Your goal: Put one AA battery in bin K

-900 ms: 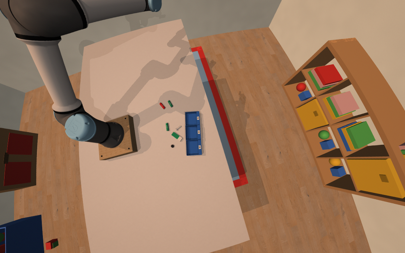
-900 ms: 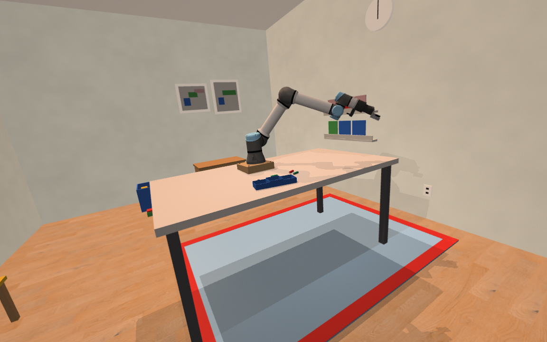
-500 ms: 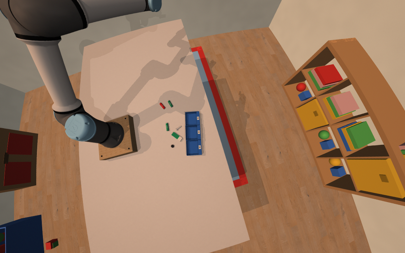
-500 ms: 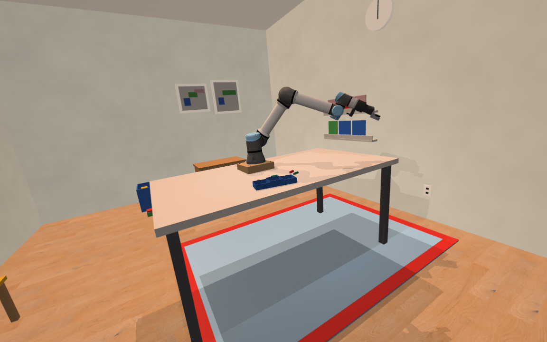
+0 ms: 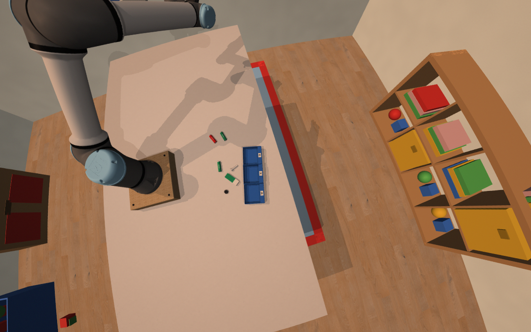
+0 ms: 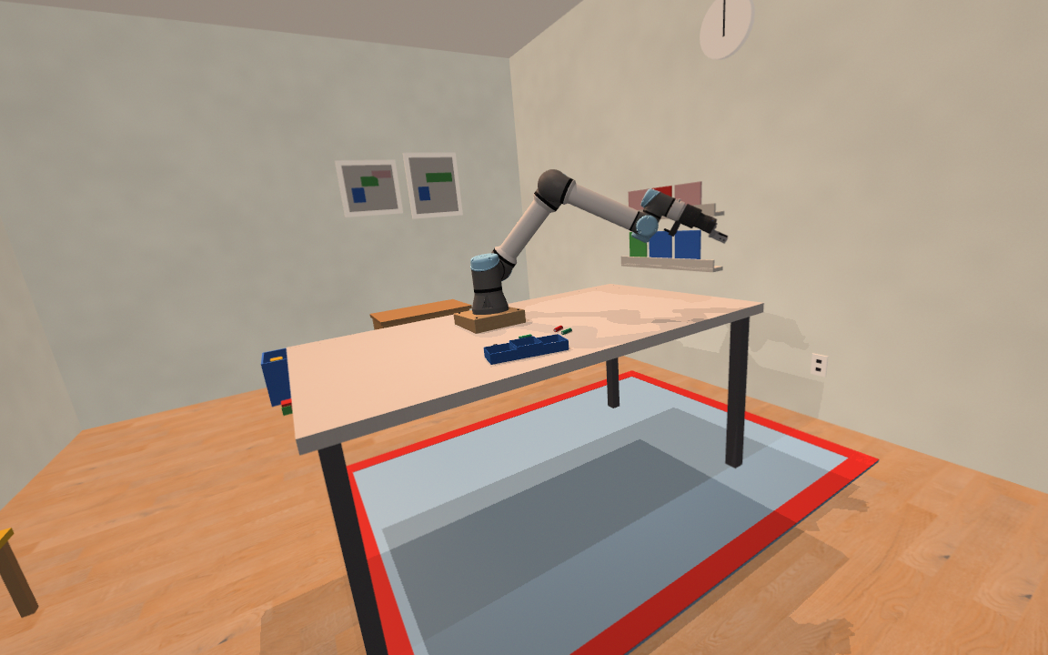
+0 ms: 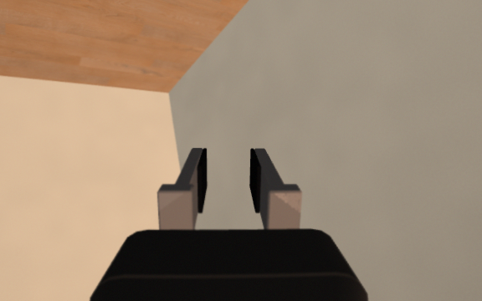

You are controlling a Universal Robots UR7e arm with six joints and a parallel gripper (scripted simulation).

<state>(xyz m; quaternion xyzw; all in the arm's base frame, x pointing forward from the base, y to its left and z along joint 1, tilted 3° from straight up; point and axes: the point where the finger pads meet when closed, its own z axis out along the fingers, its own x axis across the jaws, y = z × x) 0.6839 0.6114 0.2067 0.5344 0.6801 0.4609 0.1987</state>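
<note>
Three small battery-like cylinders lie on the table: a red one (image 5: 213, 138), a green one (image 5: 223, 135) beside it, and another green one (image 5: 219, 166) nearer the bins. A row of three blue bins (image 5: 253, 174) stands to their right; the small labels are too small to read, so I cannot tell which is K. The bins also show in the exterior view (image 6: 526, 347). My gripper (image 6: 719, 236) is high in the air beyond the table's far end, far from the batteries. In the wrist view the fingers stand partly apart with nothing between them, facing the wall.
A small screw (image 5: 233, 167), a green-and-white block (image 5: 232, 178) and a black disc (image 5: 226, 191) lie left of the bins. The arm's wooden base (image 5: 155, 180) is at the table's left side. A wall shelf (image 6: 670, 262) with coloured blocks is just behind the gripper.
</note>
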